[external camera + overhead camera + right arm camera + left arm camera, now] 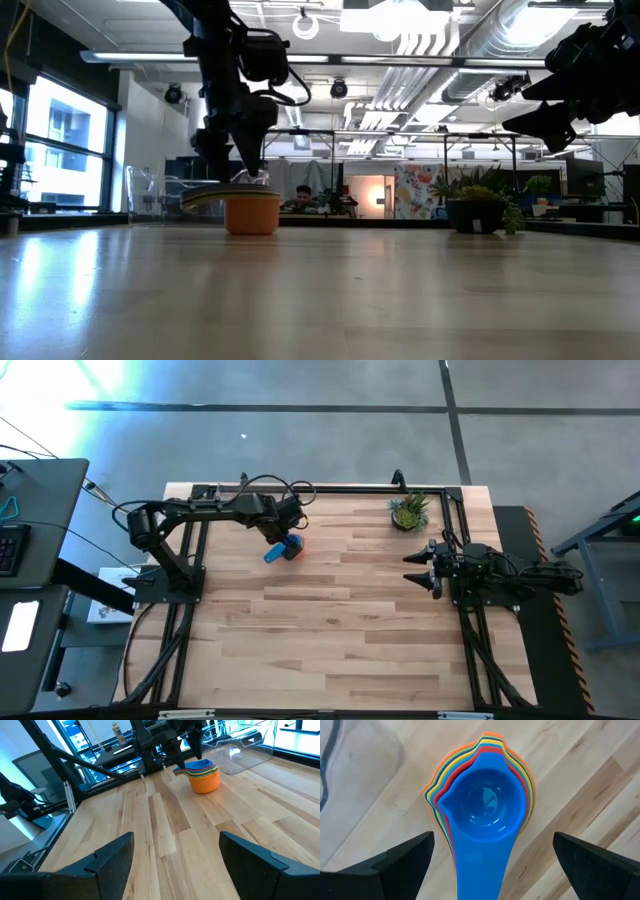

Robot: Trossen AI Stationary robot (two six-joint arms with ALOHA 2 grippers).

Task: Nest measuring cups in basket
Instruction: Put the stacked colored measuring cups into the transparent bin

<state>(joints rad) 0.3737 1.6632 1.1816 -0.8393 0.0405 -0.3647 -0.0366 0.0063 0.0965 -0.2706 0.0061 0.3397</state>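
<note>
Fingers of the left gripper stand apart, pointing down, with the nested measuring cups on the table between and below them, untouched. The right gripper waits well apart, fingers likewise spread.

A light wooden plank surface carries a nested stack of measuring cups, blue innermost and orange outermost, standing toward the far left. A clear basket lies just beside the stack, and a small potted plant stands near the far right corner.

One nested cup stack, maybe six cups; one basket; one plant.
</note>
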